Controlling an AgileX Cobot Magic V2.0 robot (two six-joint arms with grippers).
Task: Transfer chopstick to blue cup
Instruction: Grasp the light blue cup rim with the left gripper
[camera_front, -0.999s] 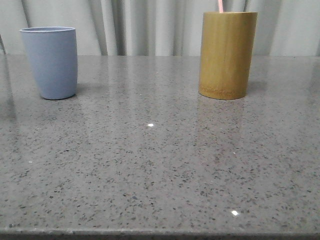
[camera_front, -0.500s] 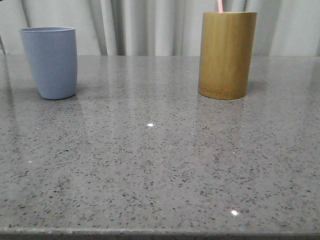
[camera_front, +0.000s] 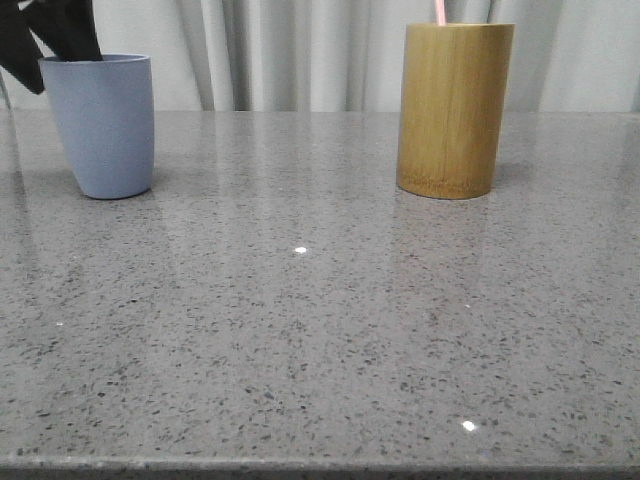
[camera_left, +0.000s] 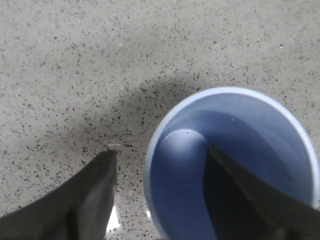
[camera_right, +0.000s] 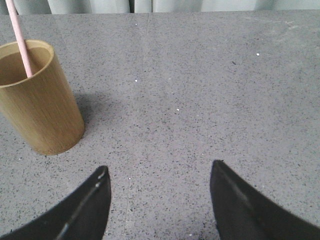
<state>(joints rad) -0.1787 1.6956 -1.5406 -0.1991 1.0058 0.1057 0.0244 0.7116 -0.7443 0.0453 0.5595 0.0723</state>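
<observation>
Speckled grey counter (camera_front: 320, 330): the left end effector (camera_left: 160, 172), fingers spread, had just arrived astride the blue cup (camera_front: 100, 125) rim; the chopstick (camera_right: 20, 40) stood untouched in the bamboo holder (camera_front: 455, 110); the right end effector (camera_right: 157, 200) hung open.

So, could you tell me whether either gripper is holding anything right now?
Nothing is held. The left gripper is open astride the blue cup's rim; the right gripper is open over bare table.

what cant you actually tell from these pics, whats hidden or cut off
- Chopstick: its lower part is hidden inside the bamboo holder; its upper end is cut off by the frame edge in the front and right wrist views.
- Left gripper: open astride the blue cup rim; its fingertips are blocked by the cup in the front view.
- Right gripper: open; its body is cut off by the frame edge.
</observation>
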